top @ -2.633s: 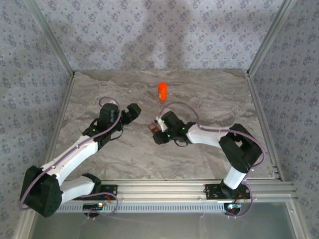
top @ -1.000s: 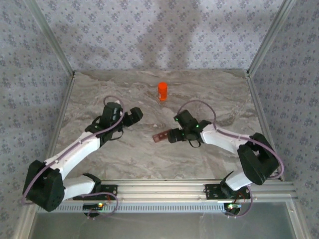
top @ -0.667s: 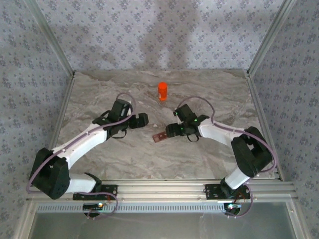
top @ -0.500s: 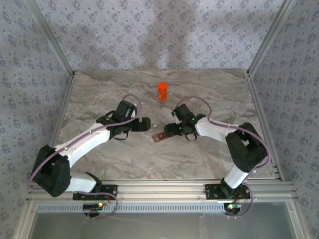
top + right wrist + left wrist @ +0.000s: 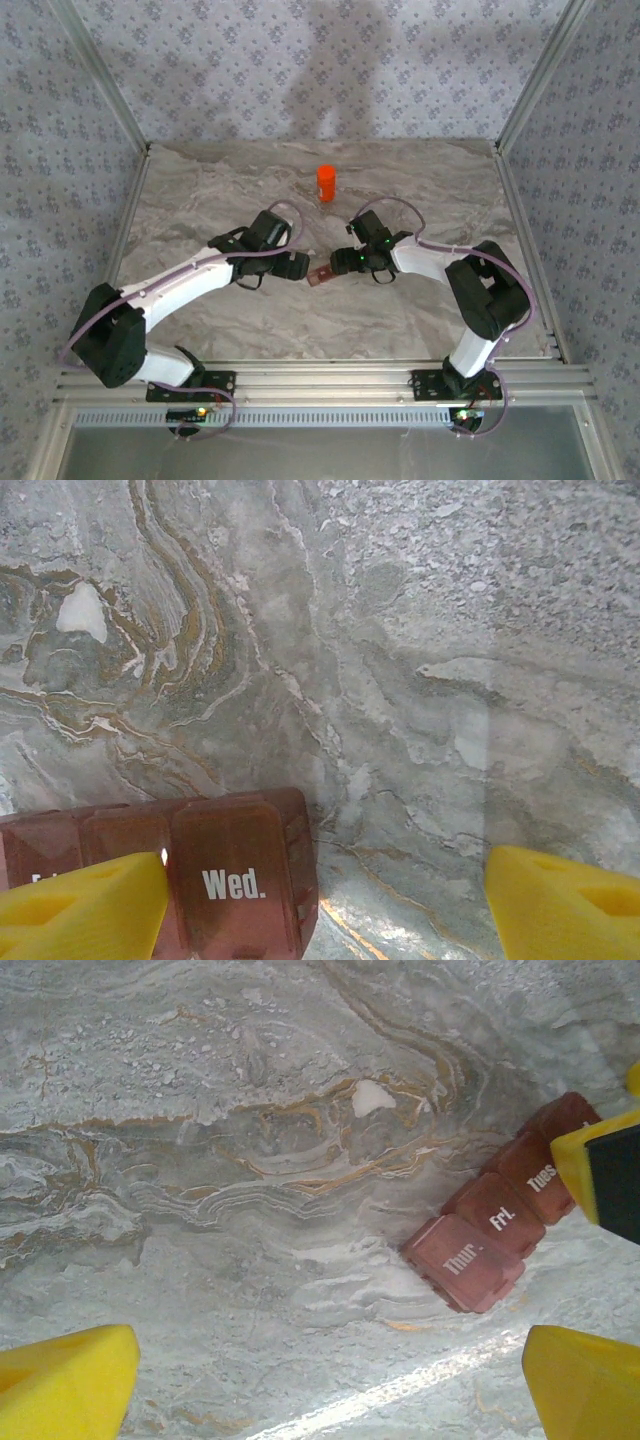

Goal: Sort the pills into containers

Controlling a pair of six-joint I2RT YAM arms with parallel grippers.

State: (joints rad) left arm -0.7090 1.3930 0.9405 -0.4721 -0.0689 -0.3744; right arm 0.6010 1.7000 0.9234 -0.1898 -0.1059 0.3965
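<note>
At worktop (image 5: 200, 200) centre, containers (image 5: 320, 276): likely light, rigid, slick; grip across long sides. Left hand (image 5: 320, 1390) and right hand (image 5: 330, 905) open, empty.

Bottle (image 5: 326, 183): orange, upright, near the far edge.
Worktop (image 5: 200, 200): grey, marbled.
Walls (image 5: 300, 60): floral-patterned.

The dark red-brown strip of four square plastic containers (image 5: 321, 276) lies flat on the grey marbled table (image 5: 200, 190), near its middle, between the two grippers. The left gripper (image 5: 300, 267) is just to the left of it. The right gripper (image 5: 338, 265) is at its right end, where one finger (image 5: 568, 1165) overlaps the strip. The orange cylindrical bottle (image 5: 326, 183) stands behind the strip, well apart, toward the far edge.
</note>
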